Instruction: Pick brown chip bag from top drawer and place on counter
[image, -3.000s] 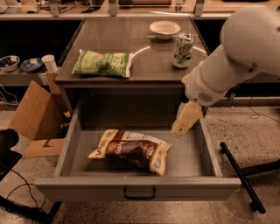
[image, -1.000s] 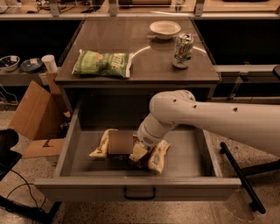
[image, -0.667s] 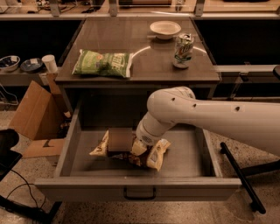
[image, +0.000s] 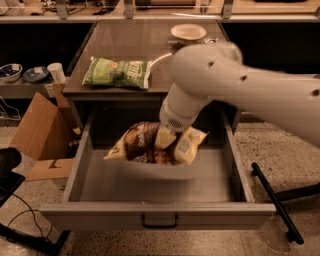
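The brown chip bag (image: 140, 145), dark brown with pale yellow ends, hangs in the air above the floor of the open top drawer (image: 150, 182). My gripper (image: 167, 140) is shut on its right half and holds it lifted, roughly level, over the drawer's middle. The white arm (image: 240, 85) reaches in from the right and covers part of the counter (image: 125, 45) behind it. The drawer's front panel with its dark pull handle (image: 159, 221) is nearest the camera.
A green chip bag (image: 117, 73) lies on the counter's front left. A white bowl (image: 188, 32) sits at the counter's back right. A cardboard box (image: 40, 125) stands left of the drawer. Bowls and a cup rest on a low shelf at far left.
My gripper closed on the brown chip bag on the drawer floor and has lifted it up off the floor. The arm now covers the can on the counter.
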